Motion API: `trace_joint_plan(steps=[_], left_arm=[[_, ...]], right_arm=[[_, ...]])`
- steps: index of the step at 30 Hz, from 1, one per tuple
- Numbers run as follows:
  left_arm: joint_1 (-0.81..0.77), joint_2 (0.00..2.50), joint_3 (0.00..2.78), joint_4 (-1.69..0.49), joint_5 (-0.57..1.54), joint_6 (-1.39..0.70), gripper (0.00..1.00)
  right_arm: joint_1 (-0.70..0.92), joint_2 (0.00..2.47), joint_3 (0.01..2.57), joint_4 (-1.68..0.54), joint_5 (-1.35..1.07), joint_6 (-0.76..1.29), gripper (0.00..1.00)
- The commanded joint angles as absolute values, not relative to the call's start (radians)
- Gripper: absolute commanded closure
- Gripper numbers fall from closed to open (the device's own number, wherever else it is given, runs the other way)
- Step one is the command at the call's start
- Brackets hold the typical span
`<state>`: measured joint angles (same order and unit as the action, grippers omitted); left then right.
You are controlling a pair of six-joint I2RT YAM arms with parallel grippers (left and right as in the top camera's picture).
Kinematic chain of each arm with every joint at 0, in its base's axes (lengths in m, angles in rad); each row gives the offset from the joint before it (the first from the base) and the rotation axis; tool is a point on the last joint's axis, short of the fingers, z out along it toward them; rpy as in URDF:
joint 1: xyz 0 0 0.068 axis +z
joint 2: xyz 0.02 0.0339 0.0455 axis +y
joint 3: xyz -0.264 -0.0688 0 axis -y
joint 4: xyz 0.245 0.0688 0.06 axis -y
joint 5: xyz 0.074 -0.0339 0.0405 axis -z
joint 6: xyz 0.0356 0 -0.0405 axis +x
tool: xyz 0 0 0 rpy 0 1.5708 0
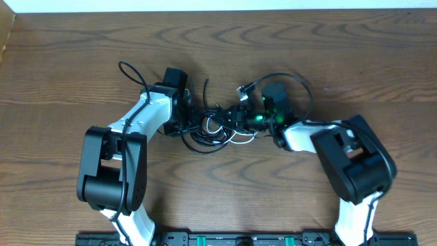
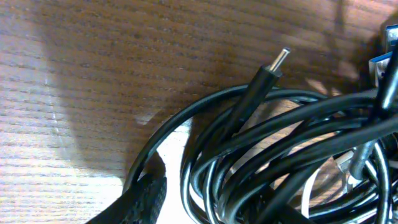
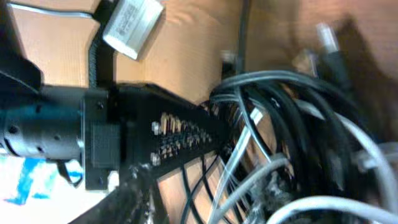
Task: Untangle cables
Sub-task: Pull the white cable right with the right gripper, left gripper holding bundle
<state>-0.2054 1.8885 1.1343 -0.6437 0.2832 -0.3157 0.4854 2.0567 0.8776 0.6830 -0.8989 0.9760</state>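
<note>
Close under the left wrist camera, one black textured finger (image 2: 144, 198) of the left gripper (image 1: 188, 117) lies against the outer loop of the cables (image 1: 220, 127). Its partner shows at the bottom edge, partly behind the cables, and that gripper is partly open. Just past it a black plug (image 2: 266, 73) pokes free over the coils. The right gripper (image 1: 254, 115) is buried in the other side of the bundle. A ribbed finger (image 3: 177, 134) shows with black and white strands crossing it, yet whether it grips any strand cannot be told. A silver connector (image 3: 129, 23) shows beyond it on the left gripper's camera.

The knot sits at the middle of the worktop (image 1: 68, 61), between the two grippers, with a white cable (image 1: 240, 141) looping out toward the near edge.

Risks, as I judge them: if both arms pull apart while several strands are wrapped round a finger, the loops would cinch tighter instead of loosening. A loose hold would let the whole bundle drag across the wood in one lump. The free plug could catch inside a coil and lock it.
</note>
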Motion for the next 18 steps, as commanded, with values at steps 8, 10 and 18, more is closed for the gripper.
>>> trace_joint_plan(steps=[8, 10, 18], left_arm=[[-0.207, 1.943, 1.084, -0.641, 0.285, -0.303, 0.56], [-0.207, 1.943, 1.084, -0.638, 0.285, -0.303, 0.56], [-0.207, 1.943, 1.084, -0.63, 0.284, -0.303, 0.56]], right_arm=[[0.519, 2.097, 0.885, 0.825, -0.889, 1.015, 0.76], [0.531, 2.097, 0.885, 0.824, -0.866, 1.013, 0.76], [0.591, 2.097, 0.885, 0.818, -0.726, 1.018, 0.68]])
